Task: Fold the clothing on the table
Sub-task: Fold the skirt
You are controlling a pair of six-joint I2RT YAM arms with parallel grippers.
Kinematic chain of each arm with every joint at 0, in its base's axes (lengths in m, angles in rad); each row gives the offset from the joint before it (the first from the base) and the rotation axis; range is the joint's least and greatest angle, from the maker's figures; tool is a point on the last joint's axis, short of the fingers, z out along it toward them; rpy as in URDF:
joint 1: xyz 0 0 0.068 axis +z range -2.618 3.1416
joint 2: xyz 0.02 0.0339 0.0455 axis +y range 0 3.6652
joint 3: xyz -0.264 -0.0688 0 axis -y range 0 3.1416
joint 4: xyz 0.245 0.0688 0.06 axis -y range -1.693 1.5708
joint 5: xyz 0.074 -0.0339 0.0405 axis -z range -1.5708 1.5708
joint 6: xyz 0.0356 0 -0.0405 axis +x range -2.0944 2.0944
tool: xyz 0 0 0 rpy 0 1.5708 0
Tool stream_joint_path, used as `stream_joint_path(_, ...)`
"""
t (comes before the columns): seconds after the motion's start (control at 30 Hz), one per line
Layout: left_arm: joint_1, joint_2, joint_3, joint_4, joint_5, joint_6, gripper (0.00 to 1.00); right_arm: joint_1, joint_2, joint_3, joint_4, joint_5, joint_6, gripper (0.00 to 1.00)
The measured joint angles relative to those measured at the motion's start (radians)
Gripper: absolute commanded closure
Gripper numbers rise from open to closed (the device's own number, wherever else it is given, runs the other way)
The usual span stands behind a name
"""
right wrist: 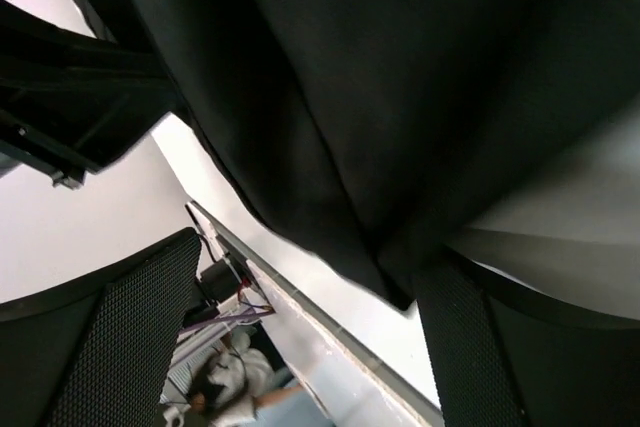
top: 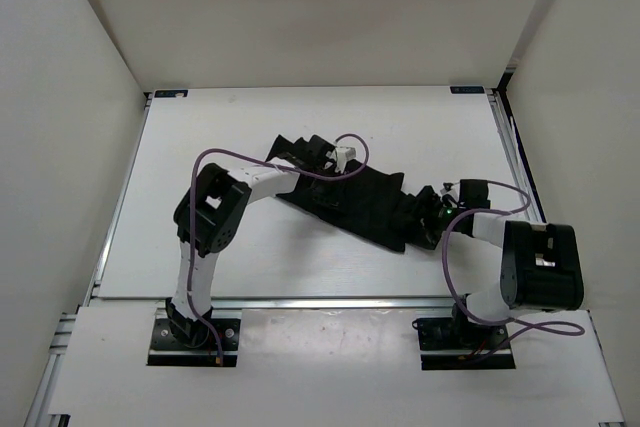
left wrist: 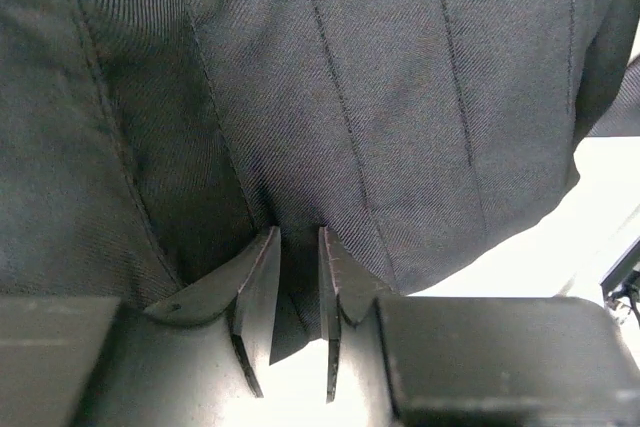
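The black pleated clothing (top: 370, 207) lies crumpled in a diagonal band across the middle of the white table (top: 420, 127). My left gripper (top: 325, 159) is over its middle, by the near edge. In the left wrist view the left gripper (left wrist: 297, 237) has its jaws nearly together with the clothing (left wrist: 400, 97) beneath them. My right gripper (top: 440, 209) is at the garment's near right end. In the right wrist view the right gripper (right wrist: 310, 257) stands wide open. The clothing (right wrist: 350, 67) hangs above it, its lowest corner beside the right finger (right wrist: 470, 347).
An aluminium rail (top: 330, 299) runs along the table's near edge, and another rail (top: 512, 147) runs down the right side. White walls enclose the table on three sides. Purple cables (top: 340, 172) loop over both arms. Blue marks (top: 170, 93) sit at the far corners.
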Motion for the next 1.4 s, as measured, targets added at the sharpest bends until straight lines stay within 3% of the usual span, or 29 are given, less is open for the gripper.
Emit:
stream_joint_path(0.13, -0.009, 0.001, -0.011, 0.027, 0.006, -0.016, 0.68, 0.023, 0.036, 0.018, 0.046, 0.003, -0.002, 0.18)
stream_joint_path(0.23, -0.007, 0.001, -0.021, 0.043, 0.016, -0.026, 0.68, 0.033, 0.039, 0.018, 0.055, 0.023, -0.014, 0.31)
stream_joint_path(0.37, -0.005, 0.001, -0.025, 0.053, 0.026, -0.033, 0.69, 0.057, 0.057, 0.018, 0.063, 0.072, -0.045, 0.62)
stream_joint_path(0.43, -0.005, 0.001, -0.026, 0.056, 0.028, -0.034, 0.69, 0.077, 0.077, 0.025, 0.06, 0.099, -0.063, 0.83)
stream_joint_path(0.47, -0.005, 0.001, -0.027, 0.056, 0.028, -0.035, 0.69, 0.087, 0.09, 0.032, 0.057, 0.109, -0.071, 0.88)
stream_joint_path(0.5, -0.005, 0.001, -0.028, 0.059, 0.028, -0.037, 0.7, 0.093, 0.101, 0.039, 0.055, 0.113, -0.077, 0.98)
stream_joint_path(0.8, 0.007, -0.053, -0.07, 0.065, 0.023, -0.05, 0.68, 0.044, 0.063, 0.113, -0.073, 0.181, -0.182, 1.0)
stream_joint_path(1.0, 0.072, -0.248, -0.119, 0.063, -0.013, -0.055, 0.67, -0.031, -0.097, 0.213, -0.254, 0.206, -0.355, 1.0)
stream_joint_path(1.2, 0.188, -0.465, -0.289, 0.13, -0.061, -0.063, 0.68, -0.066, -0.234, 0.357, -0.433, 0.205, -0.525, 1.0)
stream_joint_path(1.4, 0.225, -0.391, -0.414, 0.117, -0.119, -0.053, 0.69, -0.093, -0.289, 0.52, -0.586, 0.206, -0.671, 1.0)
